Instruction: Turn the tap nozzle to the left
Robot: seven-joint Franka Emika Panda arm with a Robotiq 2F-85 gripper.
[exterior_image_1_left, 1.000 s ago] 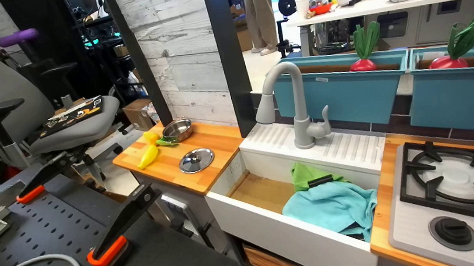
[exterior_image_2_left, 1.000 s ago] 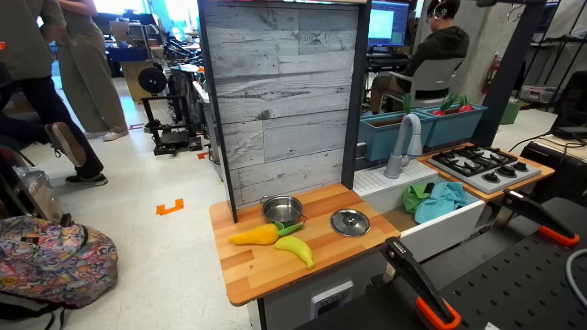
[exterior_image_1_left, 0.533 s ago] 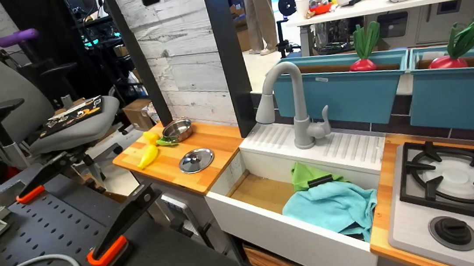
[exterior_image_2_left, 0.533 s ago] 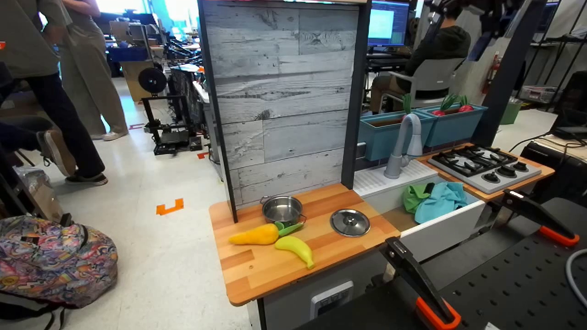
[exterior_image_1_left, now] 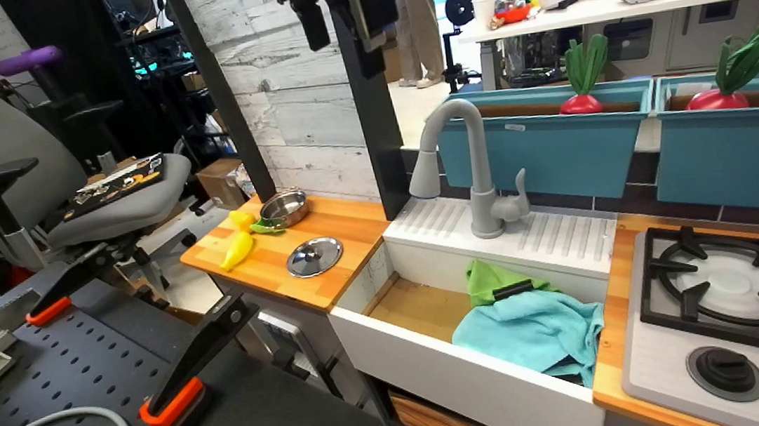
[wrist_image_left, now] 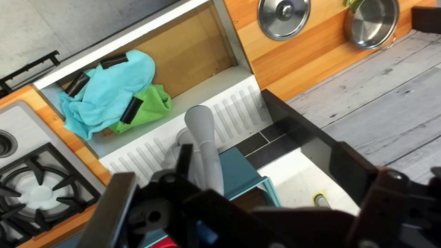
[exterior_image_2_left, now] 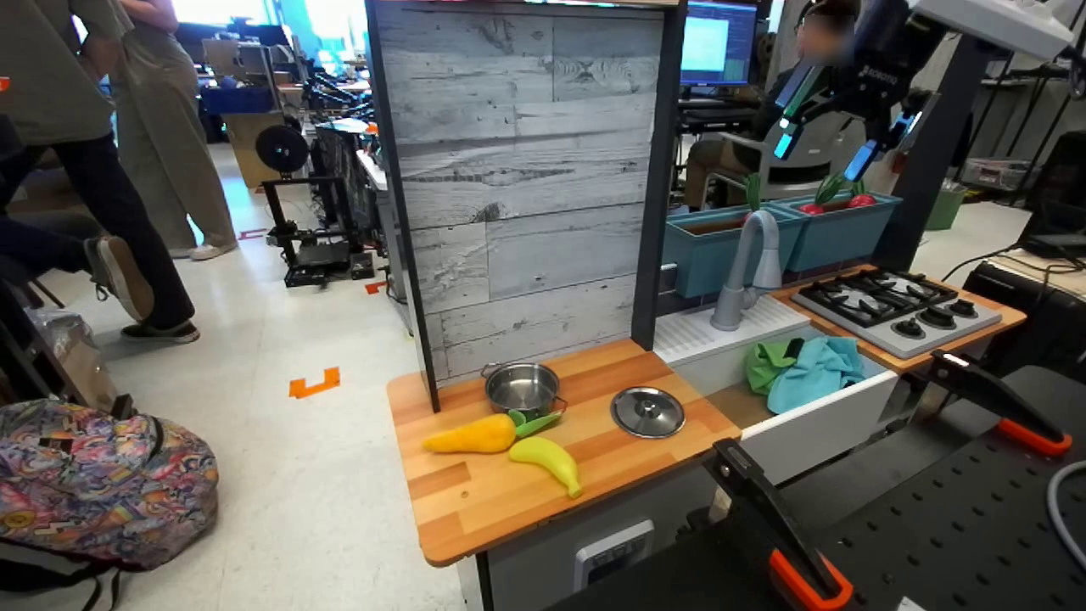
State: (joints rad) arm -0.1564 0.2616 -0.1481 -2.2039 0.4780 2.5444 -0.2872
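The tap nozzle is a matte grey arched gooseneck spout [exterior_image_1_left: 478,153] on a thick base with a small side lever, standing upright on a white ridged ledge behind the sink. It also shows in an exterior view [exterior_image_2_left: 766,263], and its flared head shows in the wrist view [wrist_image_left: 200,120]. In an exterior view the head hangs to the left of the base. My black gripper [exterior_image_1_left: 344,47] is above and left of the spout, apart from it. Its fingers are spread and empty in an exterior view [exterior_image_2_left: 823,153]. In the wrist view the gripper [wrist_image_left: 268,162] partly covers the neck and lever.
A dark post [exterior_image_1_left: 373,115] and a wood-look panel [exterior_image_2_left: 526,170] stand left of the tap. Teal planters [exterior_image_1_left: 535,154] stand behind it. The sink [exterior_image_1_left: 469,394] holds blue and green cloths. A pot [exterior_image_2_left: 522,389] and lid [exterior_image_2_left: 647,412] sit on the wooden counter; a stove [exterior_image_1_left: 654,339] is right.
My gripper has come into view from the top and moved down toward the tap, its fingers spread. The tap nozzle has not moved.
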